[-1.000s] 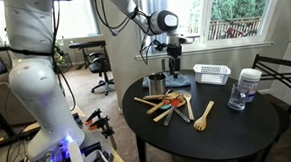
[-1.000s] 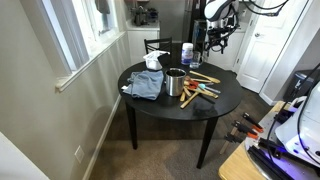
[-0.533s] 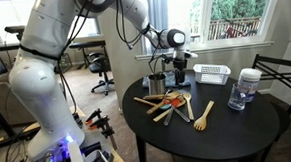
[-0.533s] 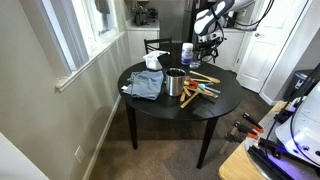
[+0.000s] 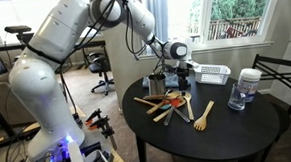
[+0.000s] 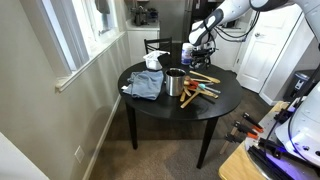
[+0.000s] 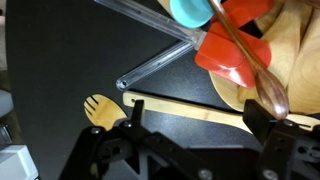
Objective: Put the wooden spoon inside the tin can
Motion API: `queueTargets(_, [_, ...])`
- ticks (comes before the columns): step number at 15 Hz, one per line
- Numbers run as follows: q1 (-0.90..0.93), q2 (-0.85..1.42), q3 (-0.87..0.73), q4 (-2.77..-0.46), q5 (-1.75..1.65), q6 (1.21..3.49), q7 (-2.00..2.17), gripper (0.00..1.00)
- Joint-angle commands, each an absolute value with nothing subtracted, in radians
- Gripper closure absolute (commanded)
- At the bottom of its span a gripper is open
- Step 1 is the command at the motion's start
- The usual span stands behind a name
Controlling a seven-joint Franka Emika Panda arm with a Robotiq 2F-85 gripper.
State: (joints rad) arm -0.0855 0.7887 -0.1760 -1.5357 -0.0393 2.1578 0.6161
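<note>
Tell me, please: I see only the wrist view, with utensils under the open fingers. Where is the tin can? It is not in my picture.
Observer: The tin can stands upright on the table, at the edge of the utensil pile, close beside the gripper.
Operator: Is anything else standing near the gripper that I should avoid?
Observer: Yes. A white basket stands just past the gripper, on the side away from the tin can.
</note>
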Motion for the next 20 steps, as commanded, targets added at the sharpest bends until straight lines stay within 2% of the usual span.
queueTargets(1, [-0.08,0.822,-0.169,-1.534,0.0,2.25,0.588,0.0])
queueTargets(8, [-0.078,0.826,-0.121,-1.62,0.023,2.523,0.452,0.0])
queueTargets(11, [-0.116,0.835,-0.058,-1.629,0.097,2.532,0.352,0.0])
queueTargets(20, [-0.084,0.865,-0.093,-1.623,0.083,2.557,0.274,0.0])
